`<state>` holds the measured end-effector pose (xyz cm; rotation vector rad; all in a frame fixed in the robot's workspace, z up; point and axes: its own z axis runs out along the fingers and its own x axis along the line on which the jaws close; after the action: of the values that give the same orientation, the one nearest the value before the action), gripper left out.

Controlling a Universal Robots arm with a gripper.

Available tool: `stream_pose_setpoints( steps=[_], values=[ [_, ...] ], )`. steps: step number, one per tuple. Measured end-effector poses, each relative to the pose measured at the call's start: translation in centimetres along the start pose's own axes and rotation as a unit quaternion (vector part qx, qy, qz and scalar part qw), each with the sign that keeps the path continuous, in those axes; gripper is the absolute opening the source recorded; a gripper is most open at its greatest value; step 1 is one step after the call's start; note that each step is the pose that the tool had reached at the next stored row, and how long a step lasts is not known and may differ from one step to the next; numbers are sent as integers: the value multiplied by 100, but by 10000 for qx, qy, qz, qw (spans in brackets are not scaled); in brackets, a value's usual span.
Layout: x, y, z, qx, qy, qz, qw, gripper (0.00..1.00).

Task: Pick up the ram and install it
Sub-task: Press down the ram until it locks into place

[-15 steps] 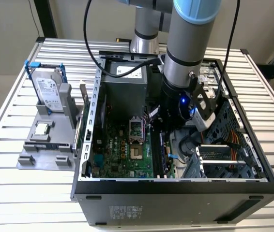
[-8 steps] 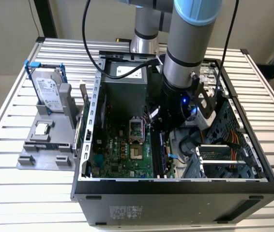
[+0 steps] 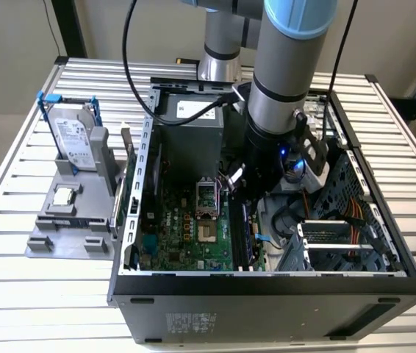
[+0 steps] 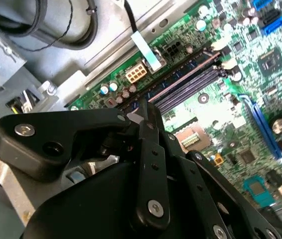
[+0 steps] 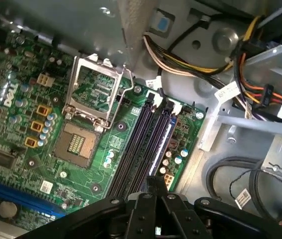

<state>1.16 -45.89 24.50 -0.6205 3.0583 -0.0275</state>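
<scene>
Ram (image 5: 165, 137) on edge in a board slot, hand (image 5: 154, 183) clenched over its middle.

In both wrist views the fingers meet with no gap; whether they pinch the ram's edge or merely touch it is hidden by the hand's (image 4: 143, 112) own body. The first wrist view shows the ram's blue edge along the outermost slot of the board (image 5: 96, 149); the second cuts it off behind the fingers. In the exterior view the arm (image 3: 289, 73) covers the hand inside the case (image 3: 267, 294) on the counter (image 3: 17, 294).
</scene>
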Motion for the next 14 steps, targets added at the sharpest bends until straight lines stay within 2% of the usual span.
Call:
stream_pose_setpoints(
  steps=[5, 14],
  values=[
    [0, 0, 2, -5, -7, -296, 9996, 0],
    [0, 1, 9, -12, -15, -666, 9978, 0]
  ],
)
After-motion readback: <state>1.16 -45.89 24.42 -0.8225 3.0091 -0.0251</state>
